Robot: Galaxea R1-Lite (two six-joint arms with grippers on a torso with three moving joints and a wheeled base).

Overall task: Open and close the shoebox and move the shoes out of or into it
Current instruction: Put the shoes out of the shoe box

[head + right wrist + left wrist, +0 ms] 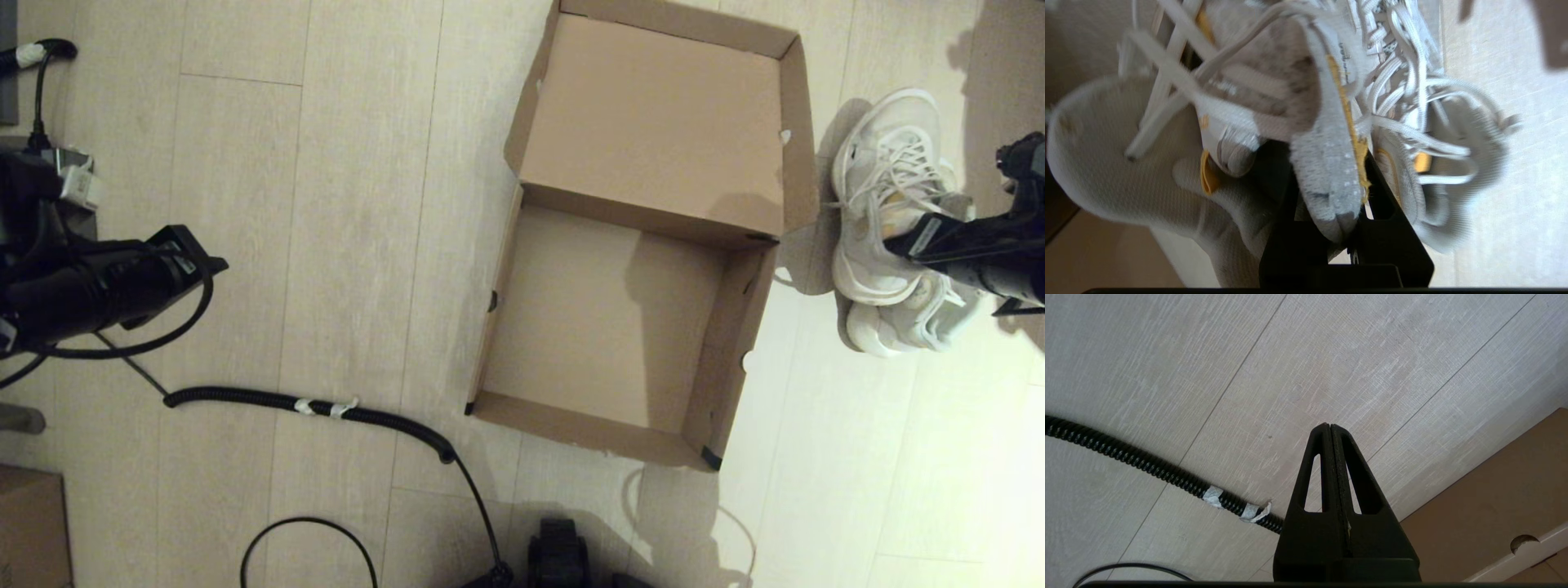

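Shoebox (620, 327) on floor, lid flung back, interior bare, ready to receive. Right tool (1345, 212) clamped on shoes (886, 220) just right of box, gripping both together. Left tool (1331, 465) pressed together, parked far left.

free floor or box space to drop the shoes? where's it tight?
Free: the open shoebox is bare inside, and so is the floor between its left wall and the parked, shut left gripper. Tight: right of the box, where the shoes sit stacked with the right gripper clamped on them; near-left floor has the corrugated cable.
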